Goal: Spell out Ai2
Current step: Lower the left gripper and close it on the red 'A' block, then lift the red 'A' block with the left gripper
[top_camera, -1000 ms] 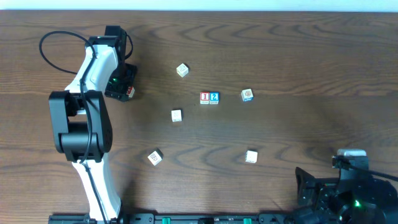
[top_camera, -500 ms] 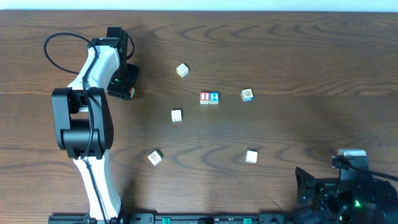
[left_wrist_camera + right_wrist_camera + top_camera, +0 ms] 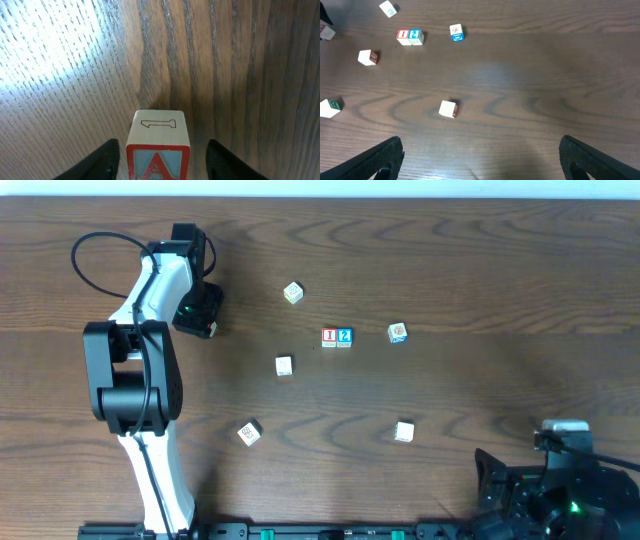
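Brown wood-grain table (image 3: 480, 270) is carrying everything. The white-and-black left arm (image 3: 135, 380) is reaching over its left part, and the left gripper (image 3: 163, 152) is straddling the red-framed wooden cube lettered A (image 3: 157, 129), jaws part open, gaps each side, nothing gripped. The right gripper (image 3: 480, 145) is resting wide open, empty. The red cube with white I (image 3: 329, 337) and blue cube with white 2 (image 3: 344, 337) are sitting touching mid-table. Picking A looks in hand; next calls for pinching it, then setting it beside I, opposite the 2.
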You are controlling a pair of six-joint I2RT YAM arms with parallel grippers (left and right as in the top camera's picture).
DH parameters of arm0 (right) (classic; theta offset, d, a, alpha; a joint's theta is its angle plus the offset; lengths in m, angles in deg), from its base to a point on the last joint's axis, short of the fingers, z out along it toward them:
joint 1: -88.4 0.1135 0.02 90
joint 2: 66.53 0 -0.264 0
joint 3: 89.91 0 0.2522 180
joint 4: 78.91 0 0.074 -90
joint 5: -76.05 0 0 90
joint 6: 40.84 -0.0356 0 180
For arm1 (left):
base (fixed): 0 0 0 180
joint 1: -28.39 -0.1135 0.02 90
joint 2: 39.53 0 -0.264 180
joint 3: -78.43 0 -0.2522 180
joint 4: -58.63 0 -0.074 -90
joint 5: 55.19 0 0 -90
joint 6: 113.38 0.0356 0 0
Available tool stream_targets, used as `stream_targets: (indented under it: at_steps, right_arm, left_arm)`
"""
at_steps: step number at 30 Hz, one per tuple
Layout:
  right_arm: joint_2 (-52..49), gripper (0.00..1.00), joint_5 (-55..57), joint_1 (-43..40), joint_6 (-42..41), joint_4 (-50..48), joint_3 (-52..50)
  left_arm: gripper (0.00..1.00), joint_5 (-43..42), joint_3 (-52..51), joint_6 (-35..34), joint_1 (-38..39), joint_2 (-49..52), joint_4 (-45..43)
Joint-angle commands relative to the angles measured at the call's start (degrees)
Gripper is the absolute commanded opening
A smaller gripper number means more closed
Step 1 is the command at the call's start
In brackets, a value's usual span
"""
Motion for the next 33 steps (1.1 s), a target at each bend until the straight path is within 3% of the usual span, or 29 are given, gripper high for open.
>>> stream_targets:
  at_steps: [1, 33]
  right_arm:
    - [0.11, 0.99, -0.02, 0.22, -0.28, -0.02, 0.0]
    - [0.11, 0.99, -0.04, 0.22, -0.28, -0.02, 0.0]
  left_arm:
    - [0.53, 0.02, 0.79, 0.31, -0.44, 1.27, 0.37]
    - [0.24, -0.2, 0.79, 3.37, -0.44, 1.27, 1.95]
